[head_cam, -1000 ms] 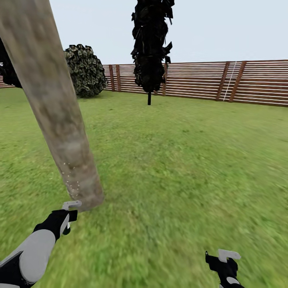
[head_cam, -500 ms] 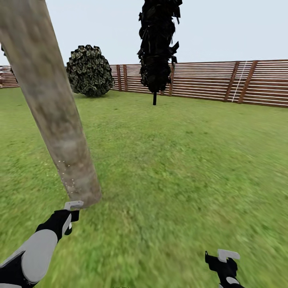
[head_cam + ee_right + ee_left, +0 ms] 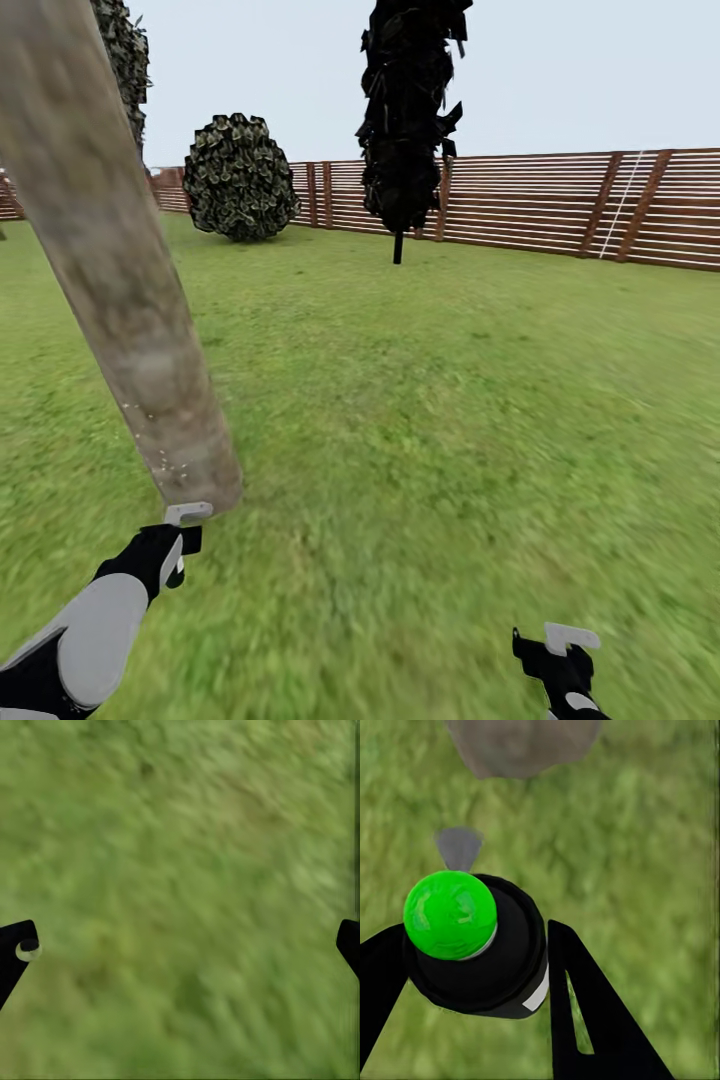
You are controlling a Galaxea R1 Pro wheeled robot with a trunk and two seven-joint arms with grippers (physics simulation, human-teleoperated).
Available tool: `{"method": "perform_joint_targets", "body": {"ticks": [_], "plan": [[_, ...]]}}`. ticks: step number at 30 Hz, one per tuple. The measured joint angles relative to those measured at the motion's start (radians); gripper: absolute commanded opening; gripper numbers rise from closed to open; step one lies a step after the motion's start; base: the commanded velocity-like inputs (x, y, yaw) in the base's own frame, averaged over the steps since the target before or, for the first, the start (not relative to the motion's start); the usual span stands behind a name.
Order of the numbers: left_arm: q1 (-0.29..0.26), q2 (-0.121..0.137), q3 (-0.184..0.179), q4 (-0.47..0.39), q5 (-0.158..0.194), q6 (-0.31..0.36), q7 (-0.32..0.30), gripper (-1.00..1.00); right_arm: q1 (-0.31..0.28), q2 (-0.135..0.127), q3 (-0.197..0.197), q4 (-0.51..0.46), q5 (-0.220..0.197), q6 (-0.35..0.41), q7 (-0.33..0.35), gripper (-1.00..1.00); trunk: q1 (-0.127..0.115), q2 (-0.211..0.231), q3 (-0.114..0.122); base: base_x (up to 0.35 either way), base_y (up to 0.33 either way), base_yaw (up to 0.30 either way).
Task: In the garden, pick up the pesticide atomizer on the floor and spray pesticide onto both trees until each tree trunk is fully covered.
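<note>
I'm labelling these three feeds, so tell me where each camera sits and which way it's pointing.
Head view: on the head, facing forward and down over lawn to the fence; both arms show, left pincer by the tree trunk.
Left wrist view: by the left pincer, facing grass along its fingers, shut on the pesticide atomizer.
Right wrist view: by the open right pincer, facing grass.
Shared: trunk base, head and left wrist.

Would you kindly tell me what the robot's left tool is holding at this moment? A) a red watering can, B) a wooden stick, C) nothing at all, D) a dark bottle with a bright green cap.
D: in the left wrist view, the left tool is closed around the pesticide atomizer, a dark round bottle topped by a bright green cap, pointed toward the tree trunk.
</note>
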Motion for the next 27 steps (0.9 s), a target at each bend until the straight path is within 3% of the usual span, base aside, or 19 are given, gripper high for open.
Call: {"method": "perform_joint_targets", "body": {"ticks": [16,27], "plan": [[0.000,-0.005,0.000,-0.002,-0.001,0.000,0.000,-1.00,0.000,0.000,0.000,0.000,0.000,0.000,0.000,1.00,0.000,0.000,0.000,0.069,-0.269,0.226],[0.000,-0.005,0.000,-0.001,-0.001,0.000,0.002,-1.00,0.000,0.001,0.000,0.000,0.000,0.000,0.000,1.00,0.000,0.000,0.000,0.101,-0.274,0.025]]}}
